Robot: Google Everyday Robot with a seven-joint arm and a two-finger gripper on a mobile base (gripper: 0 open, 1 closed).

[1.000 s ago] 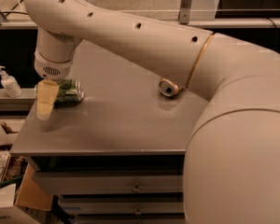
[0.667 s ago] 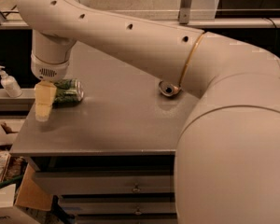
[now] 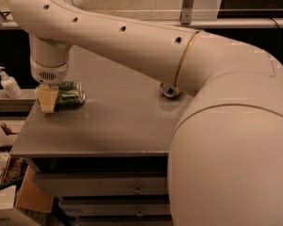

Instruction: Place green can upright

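Claw [image 3: 48,99] first, in the camera view: it is hanging from my wrist over the left rear part of the desk [image 3: 113,126], right at the left end of the green can [image 3: 70,93] and overlapping it from this angle. Whether it is clenched on the can or released, I cannot tell, since the wrist and the can are hiding how it is set.

The green can is lying on its side on the desk with its length running left to right, so it is not upright yet. Over the last second my arm [image 3: 122,41] has been swinging a little to the left and the claw has been drawing in slightly toward the can. The can itself is sitting just where it was a second ago.

I am reading this as the closing-in stage, with the lift and the turn to vertical both to come. A second can [image 3: 169,89] is lying well apart to the right, partly hidden under my arm. A pump bottle [image 3: 8,83] is standing on the ledge off the desk's left side.
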